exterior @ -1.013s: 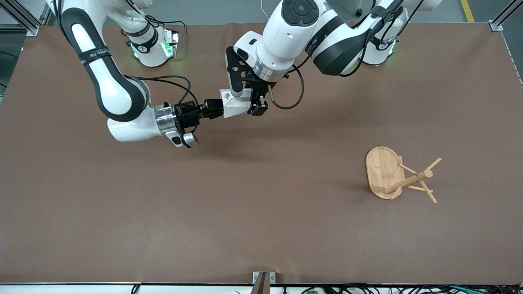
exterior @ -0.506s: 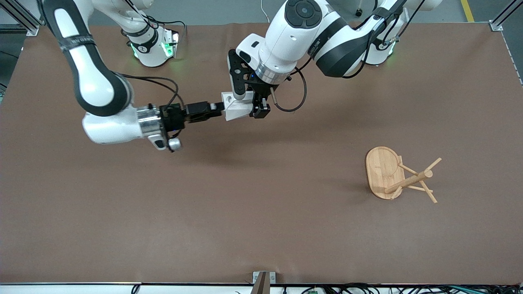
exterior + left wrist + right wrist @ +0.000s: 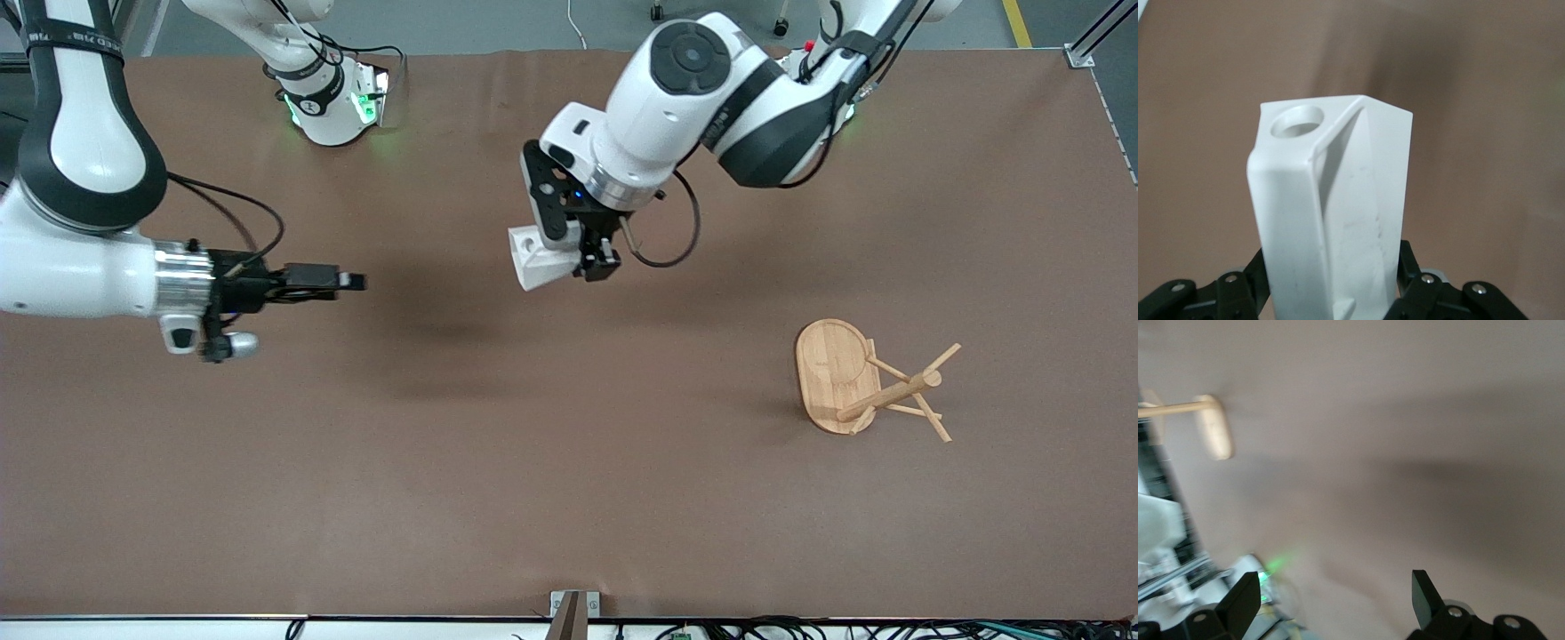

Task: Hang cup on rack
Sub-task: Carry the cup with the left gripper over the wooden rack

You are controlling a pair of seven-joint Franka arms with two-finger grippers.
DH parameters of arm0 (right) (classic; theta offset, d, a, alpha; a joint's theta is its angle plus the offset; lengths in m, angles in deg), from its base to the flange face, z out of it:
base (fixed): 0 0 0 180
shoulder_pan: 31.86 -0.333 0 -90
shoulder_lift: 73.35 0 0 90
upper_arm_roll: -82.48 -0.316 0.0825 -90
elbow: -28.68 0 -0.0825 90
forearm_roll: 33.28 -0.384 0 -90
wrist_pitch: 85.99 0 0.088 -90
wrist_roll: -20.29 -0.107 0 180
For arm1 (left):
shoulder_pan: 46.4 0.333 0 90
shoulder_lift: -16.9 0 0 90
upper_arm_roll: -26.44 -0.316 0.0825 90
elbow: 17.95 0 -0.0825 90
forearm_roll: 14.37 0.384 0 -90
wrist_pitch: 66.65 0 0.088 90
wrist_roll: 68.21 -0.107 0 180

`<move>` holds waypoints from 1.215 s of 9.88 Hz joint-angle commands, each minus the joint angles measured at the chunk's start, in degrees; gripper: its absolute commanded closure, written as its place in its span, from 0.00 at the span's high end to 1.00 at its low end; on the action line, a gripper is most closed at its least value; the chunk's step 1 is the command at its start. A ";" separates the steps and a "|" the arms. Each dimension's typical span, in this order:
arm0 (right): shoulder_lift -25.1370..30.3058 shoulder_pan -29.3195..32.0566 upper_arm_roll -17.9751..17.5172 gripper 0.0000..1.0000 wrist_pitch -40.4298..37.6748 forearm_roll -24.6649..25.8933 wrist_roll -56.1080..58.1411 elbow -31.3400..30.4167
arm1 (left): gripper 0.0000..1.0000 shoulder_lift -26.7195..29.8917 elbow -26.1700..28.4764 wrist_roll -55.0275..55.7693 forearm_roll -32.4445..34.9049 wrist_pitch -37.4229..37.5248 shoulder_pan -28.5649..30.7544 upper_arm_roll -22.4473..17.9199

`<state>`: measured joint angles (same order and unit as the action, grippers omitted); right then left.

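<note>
The white faceted cup hangs in the air over the middle of the table, with my left gripper shut on its body. In the left wrist view the cup fills the space between the black fingers, its handle with the round hole pointing away from the wrist. My right gripper stands open and holds nothing, over the table toward the right arm's end, apart from the cup. In the right wrist view its fingers are spread wide over bare table. The bamboo rack stands toward the left arm's end.
The brown table mat spreads wide nearer the front camera. The two arm bases stand along the edge farthest from it. In the right wrist view the rack shows small and blurred.
My right gripper opened, let go of the cup and drew back toward the right arm's end. The left gripper carried the cup slightly toward the rack's end.
</note>
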<state>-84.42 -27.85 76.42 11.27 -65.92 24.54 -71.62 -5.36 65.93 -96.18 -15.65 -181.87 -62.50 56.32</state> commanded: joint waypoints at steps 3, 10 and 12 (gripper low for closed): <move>5.77 -1.80 8.34 1.00 1.63 23.87 -1.79 0.54 | 0.01 1.95 -0.12 15.45 1.37 6.58 4.49 -0.08; 15.10 -2.16 10.26 1.00 -10.92 31.59 -9.61 13.19 | 0.01 2.74 -0.48 24.02 8.28 13.35 10.47 -0.79; 15.02 -2.60 10.89 1.00 -12.71 31.85 -9.52 13.21 | 0.01 4.23 1.27 24.90 7.09 13.36 13.81 -2.01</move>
<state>-68.25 -29.74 86.91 -0.58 -35.10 16.08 -59.56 -2.35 64.69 -71.90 -8.85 -169.14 -50.50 55.18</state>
